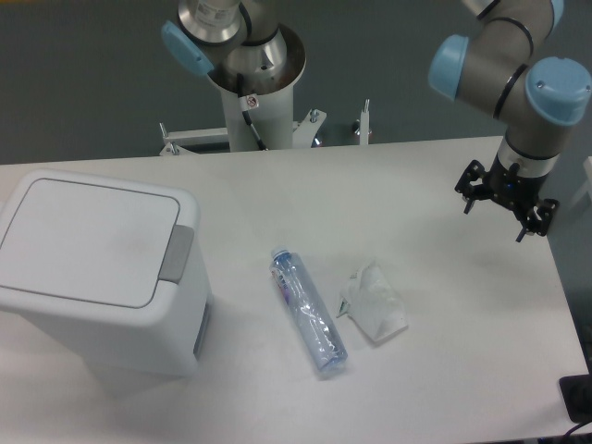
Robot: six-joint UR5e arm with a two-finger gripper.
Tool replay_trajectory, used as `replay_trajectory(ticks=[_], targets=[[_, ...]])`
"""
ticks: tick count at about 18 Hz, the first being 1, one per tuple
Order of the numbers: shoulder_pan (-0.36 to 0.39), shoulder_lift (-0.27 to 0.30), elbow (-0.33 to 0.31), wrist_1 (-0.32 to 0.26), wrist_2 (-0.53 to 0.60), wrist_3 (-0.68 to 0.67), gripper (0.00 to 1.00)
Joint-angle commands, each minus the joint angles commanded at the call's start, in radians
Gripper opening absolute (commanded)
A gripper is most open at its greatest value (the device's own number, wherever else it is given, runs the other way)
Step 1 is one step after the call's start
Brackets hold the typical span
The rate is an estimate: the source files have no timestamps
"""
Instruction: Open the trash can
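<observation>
The trash can [92, 268] is a big white boxy bin at the left of the table. Its flat lid is down, and a grey push-button [176, 252] sits on the lid's right edge. My gripper [495, 220] hangs over the far right side of the table, well away from the bin. Its two black fingers are spread apart with nothing between them, so it is open.
A clear plastic bottle [307, 311] lies on its side in the middle of the table. A crumpled white wrapper [375, 303] rests just right of it. The arm's base column [250, 102] stands behind the table's back edge.
</observation>
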Motion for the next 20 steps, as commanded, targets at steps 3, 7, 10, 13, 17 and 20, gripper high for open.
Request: replay_trajectory(ticks=[3, 7, 10, 13, 17, 20], targets=[[-0.003, 0.009, -0.015, 0.002, -0.006, -0.034, 1.00], [-0.035, 0.015, -0.032, 0.015, -0.006, -0.211, 1.00], [-0.043, 0.011, -0.032, 0.017, -0.011, -0.219, 1.00], [-0.049, 0.006, -0.061, 0.050, -0.023, -0.294, 1.00], [-0.106, -0.014, -0.016, 0.069, -0.074, -0.524, 1.00], [-0.150, -0.020, 0.038, 0.061, -0.096, -0.682, 1.00]])
